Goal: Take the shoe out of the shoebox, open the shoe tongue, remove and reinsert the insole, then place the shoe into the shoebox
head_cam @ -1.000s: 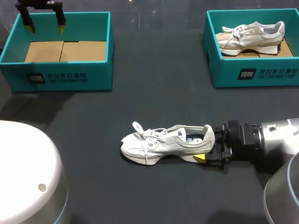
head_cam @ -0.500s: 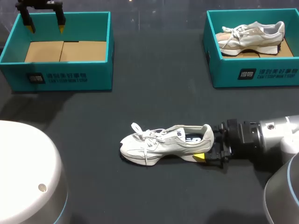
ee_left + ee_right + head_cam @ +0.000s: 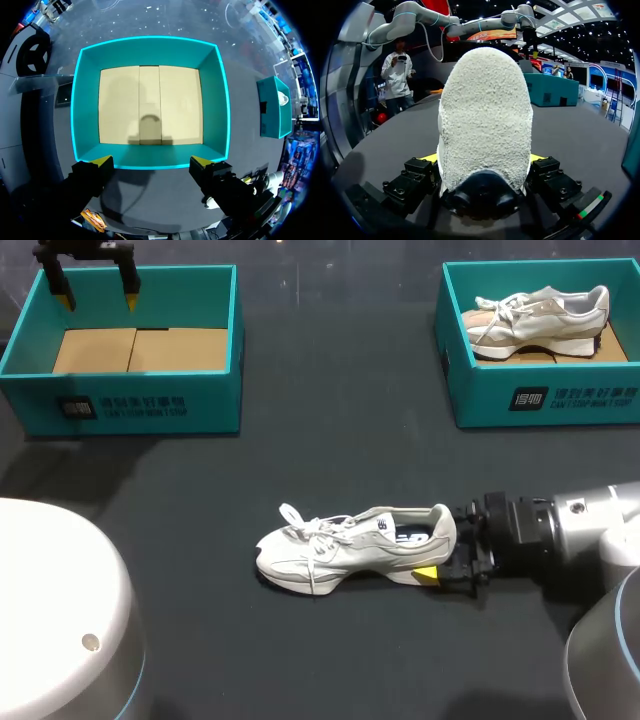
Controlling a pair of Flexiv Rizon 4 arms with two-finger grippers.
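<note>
At ten o'clock on the dark surface (image 3: 330,440) stands the left shoebox (image 3: 140,405), teal, holding only its cardboard floor. The left pincer (image 3: 99,298) hangs over the box's near side, its yellow-tipped fingers spread wide and holding nothing; from the left wrist, the left pincer (image 3: 151,162) looks straight down into the left shoebox (image 3: 150,50).

Just toward five o'clock of the centre, the pale shoe (image 3: 350,545) rests upright on its sole, toe at nine o'clock and heel at three. The right pincer (image 3: 445,558) comes in low from three o'clock and pinches the heel from both sides; the right wrist view shows the shoe (image 3: 485,115) between the right pincer's (image 3: 482,160) fingers.

At two o'clock the right shoebox (image 3: 545,400) holds a second shoe (image 3: 540,315).
</note>
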